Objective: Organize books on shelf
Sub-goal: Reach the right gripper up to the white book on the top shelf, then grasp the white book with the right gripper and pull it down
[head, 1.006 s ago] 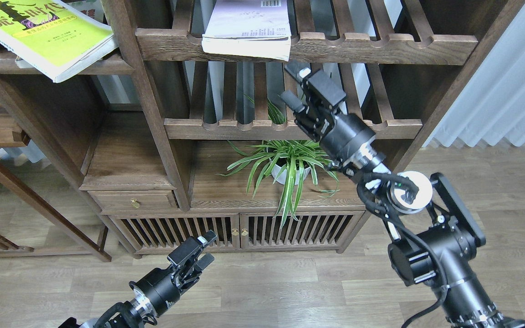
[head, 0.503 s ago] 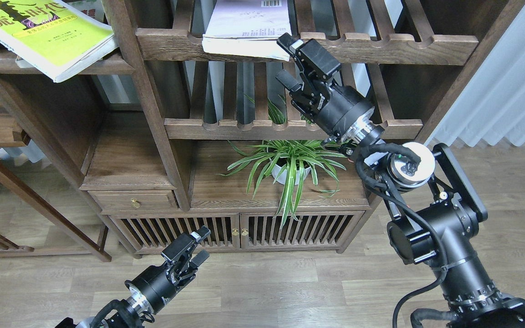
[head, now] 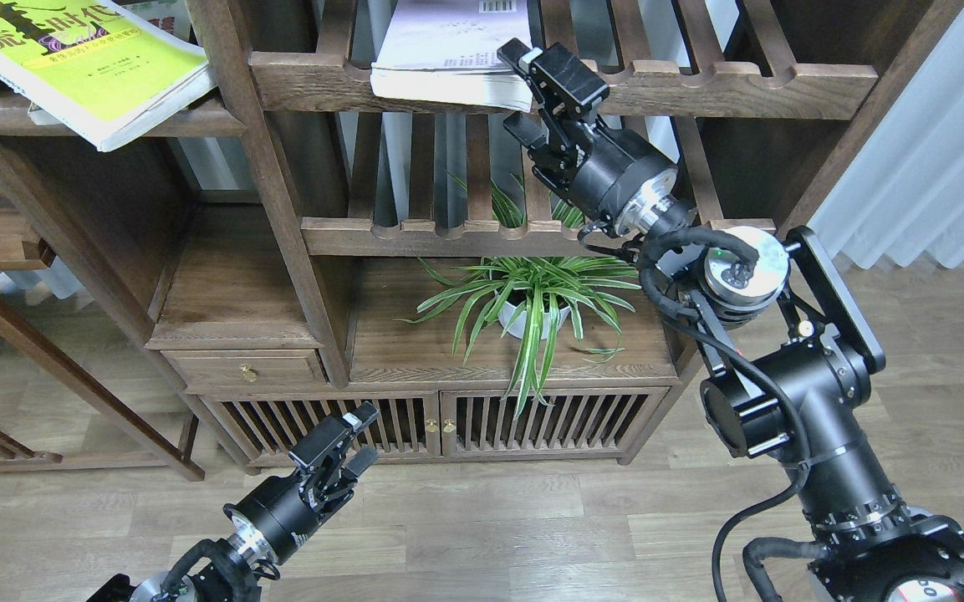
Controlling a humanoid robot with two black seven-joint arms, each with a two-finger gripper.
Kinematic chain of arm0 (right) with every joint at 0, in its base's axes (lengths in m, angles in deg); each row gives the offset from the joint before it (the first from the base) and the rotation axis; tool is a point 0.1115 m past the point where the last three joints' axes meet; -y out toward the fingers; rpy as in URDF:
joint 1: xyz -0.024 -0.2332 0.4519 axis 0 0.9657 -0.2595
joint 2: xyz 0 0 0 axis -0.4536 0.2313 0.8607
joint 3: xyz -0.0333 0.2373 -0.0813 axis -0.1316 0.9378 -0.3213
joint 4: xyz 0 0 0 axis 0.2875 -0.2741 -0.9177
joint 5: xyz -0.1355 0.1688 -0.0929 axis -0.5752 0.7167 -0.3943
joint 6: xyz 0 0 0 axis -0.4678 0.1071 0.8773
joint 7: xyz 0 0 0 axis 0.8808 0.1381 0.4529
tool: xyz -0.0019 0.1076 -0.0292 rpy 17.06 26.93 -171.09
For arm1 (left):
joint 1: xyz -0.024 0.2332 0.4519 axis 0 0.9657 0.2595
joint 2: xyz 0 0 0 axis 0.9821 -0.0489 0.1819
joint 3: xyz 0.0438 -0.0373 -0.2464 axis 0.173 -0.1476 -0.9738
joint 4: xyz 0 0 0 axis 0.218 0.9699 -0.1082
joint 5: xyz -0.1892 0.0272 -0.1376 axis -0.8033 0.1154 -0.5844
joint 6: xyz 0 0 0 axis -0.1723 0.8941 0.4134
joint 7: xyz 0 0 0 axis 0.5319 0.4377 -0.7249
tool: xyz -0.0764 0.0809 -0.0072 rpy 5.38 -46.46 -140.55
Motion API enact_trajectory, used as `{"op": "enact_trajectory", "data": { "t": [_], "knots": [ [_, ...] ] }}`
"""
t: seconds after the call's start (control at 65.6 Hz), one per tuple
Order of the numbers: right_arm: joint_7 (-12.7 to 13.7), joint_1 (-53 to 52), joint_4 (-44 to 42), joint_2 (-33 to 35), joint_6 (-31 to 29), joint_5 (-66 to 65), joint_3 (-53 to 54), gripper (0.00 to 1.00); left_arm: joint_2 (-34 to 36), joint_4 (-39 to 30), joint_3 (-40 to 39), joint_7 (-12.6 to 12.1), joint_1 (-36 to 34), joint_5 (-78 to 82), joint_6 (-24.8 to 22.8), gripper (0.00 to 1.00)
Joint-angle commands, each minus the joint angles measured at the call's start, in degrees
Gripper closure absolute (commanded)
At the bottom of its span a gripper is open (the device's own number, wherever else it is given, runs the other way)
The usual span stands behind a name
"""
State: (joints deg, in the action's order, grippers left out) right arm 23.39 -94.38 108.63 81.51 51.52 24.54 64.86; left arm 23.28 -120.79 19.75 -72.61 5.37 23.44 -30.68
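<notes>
the right gripper (head: 522, 90) has its jaws spread, one finger above and one below the near right corner of the white book (head: 456, 52), which lies on the slatted shelf (head: 699, 79) with its edge overhanging the rail. well left of those jaws, the yellow-green book (head: 80, 67) lies tilted over the solid plank shelf (head: 97, 124). the left gripper (head: 356, 436) hangs low, jaws parted, holding nothing.

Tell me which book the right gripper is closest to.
The white book on the top slatted shelf; the right gripper is at its front right corner. The yellow-green book lies far off at upper left.
</notes>
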Motion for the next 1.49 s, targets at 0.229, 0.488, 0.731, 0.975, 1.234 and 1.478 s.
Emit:
{"op": "enact_trajectory", "data": {
  "t": [0.229,0.488,0.731,0.975,1.234,1.478],
  "knots": [
    [-0.16,-5.2,-5.7,0.0,0.19,-0.91,-0.09,0.09,0.0,2.01,-0.43,0.09,-1.81,0.0,0.0,0.01],
    [-0.16,-8.9,-9.83,0.0,0.02,-0.82,-0.09,0.16,0.0,3.25,-0.52,0.97,-3.74,0.0,0.0,0.01],
    [0.19,-9.25,-10.27,0.0,-2.97,-0.38,0.09,0.46,0.0,5.0,-0.52,1.23,-4.8,0.0,0.0,0.01],
    [2.03,-9.07,-10.36,0.0,-10.09,-0.03,0.53,0.83,0.0,5.27,-0.52,1.32,-4.8,-0.09,0.0,0.01],
    [4.23,-8.11,-10.1,0.0,-12.99,0.23,0.79,0.96,0.0,5.53,-0.61,1.32,-4.89,-0.09,0.0,0.01],
    [5.55,-5.82,-6.85,0.35,-13.17,2.51,2.72,0.96,0.0,6.85,-1.84,1.32,-5.76,-0.09,0.0,0.01]
  ]
}}
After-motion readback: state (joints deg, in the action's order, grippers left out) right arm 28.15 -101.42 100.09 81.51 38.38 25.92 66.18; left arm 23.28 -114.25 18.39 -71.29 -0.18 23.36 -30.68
